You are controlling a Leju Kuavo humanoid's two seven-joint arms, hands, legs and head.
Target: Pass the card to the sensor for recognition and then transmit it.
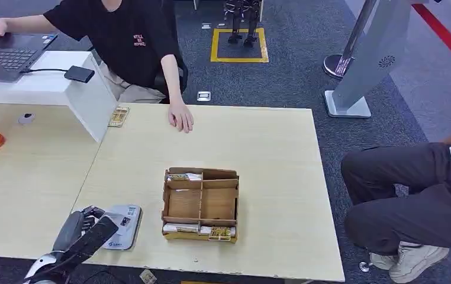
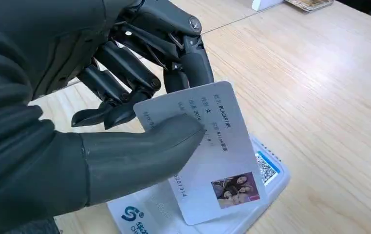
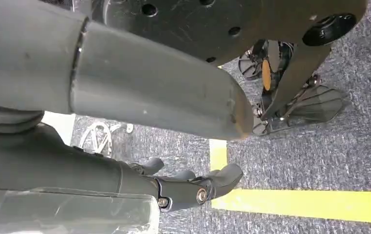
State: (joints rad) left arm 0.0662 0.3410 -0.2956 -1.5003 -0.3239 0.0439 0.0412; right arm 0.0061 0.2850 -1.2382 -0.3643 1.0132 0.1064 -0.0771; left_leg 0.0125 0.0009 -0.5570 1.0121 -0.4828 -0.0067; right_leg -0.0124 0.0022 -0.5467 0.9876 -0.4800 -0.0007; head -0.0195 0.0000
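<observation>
The card (image 2: 213,161) hides most of the sensor (image 2: 139,214); its print is partly legible.

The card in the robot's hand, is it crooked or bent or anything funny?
Nothing looks wrong. The left hand holds the card between thumb and fingers, tilted over the white sensor. The tilt comes from the grip. The card looks flat and undamaged.

Head view: high, looking forward and down across the table (image 1: 270,154). Left wrist view: close behind the left hand (image 2: 125,87), over the same table — shared ground. Right wrist view: close, facing carpeted floor (image 3: 320,146).
</observation>
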